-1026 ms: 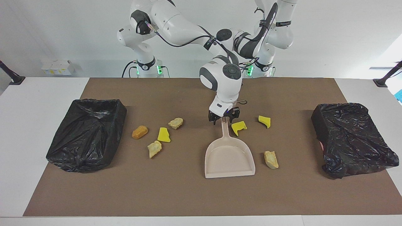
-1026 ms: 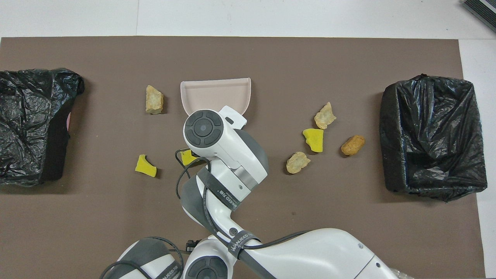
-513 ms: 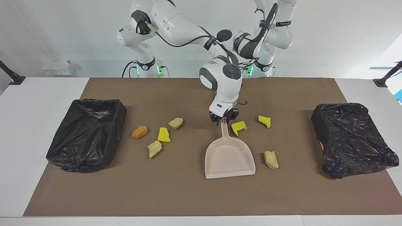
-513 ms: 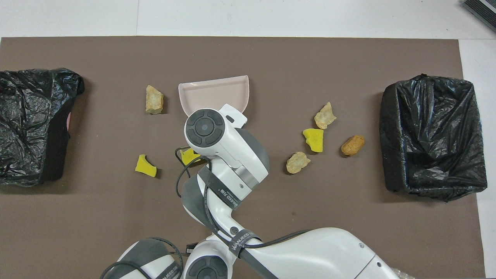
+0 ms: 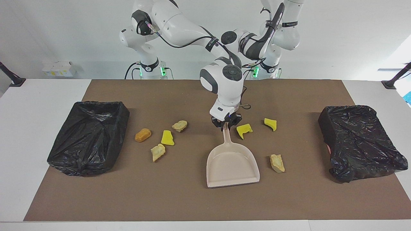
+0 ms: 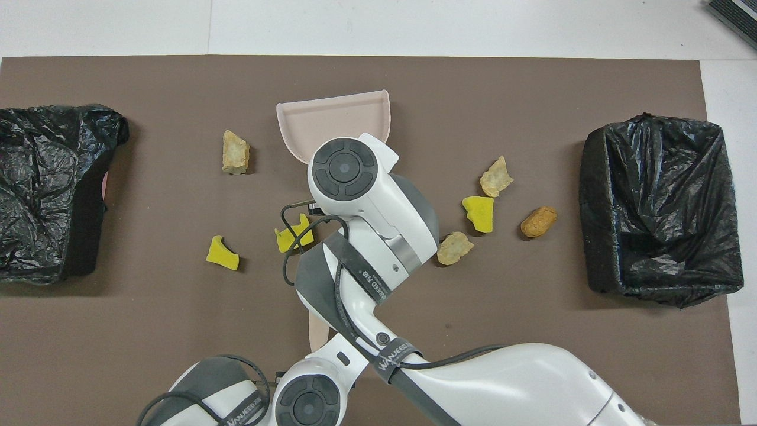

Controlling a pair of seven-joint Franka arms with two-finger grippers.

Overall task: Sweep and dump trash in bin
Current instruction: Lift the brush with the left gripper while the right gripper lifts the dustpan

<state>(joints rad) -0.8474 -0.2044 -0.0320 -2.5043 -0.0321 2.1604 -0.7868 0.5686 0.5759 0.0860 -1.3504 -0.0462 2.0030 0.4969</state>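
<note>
Brown mat [image 5: 192, 199] over white table [image 5: 38, 96], pale wall.

Right arm [image 6: 378, 219] covers the dustpan [image 6: 331, 121] handle; trash lumps [image 6: 235, 152] lie on the mat [image 6: 414, 89] beside it.

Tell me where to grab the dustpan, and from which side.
Take the dustpan by the end of its handle, coming down from above: the handle is its only narrow part and points toward the robots, the wide pan away from them. The right gripper is shut on it there.
</note>
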